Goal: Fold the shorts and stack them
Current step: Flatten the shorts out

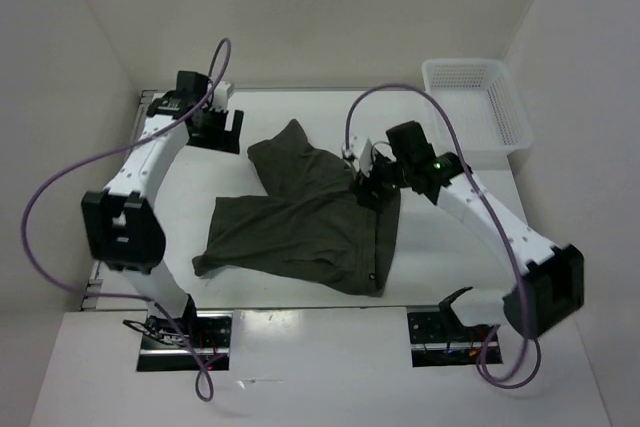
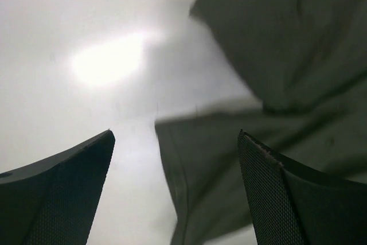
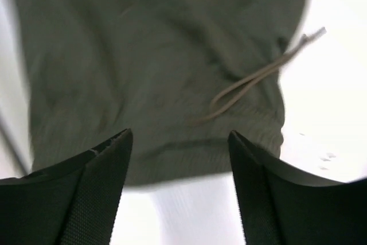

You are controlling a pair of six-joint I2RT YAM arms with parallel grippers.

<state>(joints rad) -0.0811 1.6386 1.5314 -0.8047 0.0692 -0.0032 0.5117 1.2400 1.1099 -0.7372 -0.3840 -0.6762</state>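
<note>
the shorts (image 1: 300, 217) lie unfolded on the table (image 1: 300, 112), with the right gripper (image 3: 180, 132) over the waistband (image 3: 172, 153) and the left gripper (image 2: 176, 132) near the legs, both spread and empty, so folding seems to start with grasping an edge.

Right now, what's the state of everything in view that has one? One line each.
shorts: unfolded, spread rumpled on the table, legs splayed
drawstring: untied, lying loose on the waistband
left gripper: open, holding nothing
right gripper: open, at the waistband edge, not gripping
white mesh basket: upright at the far right, nothing in it
</note>
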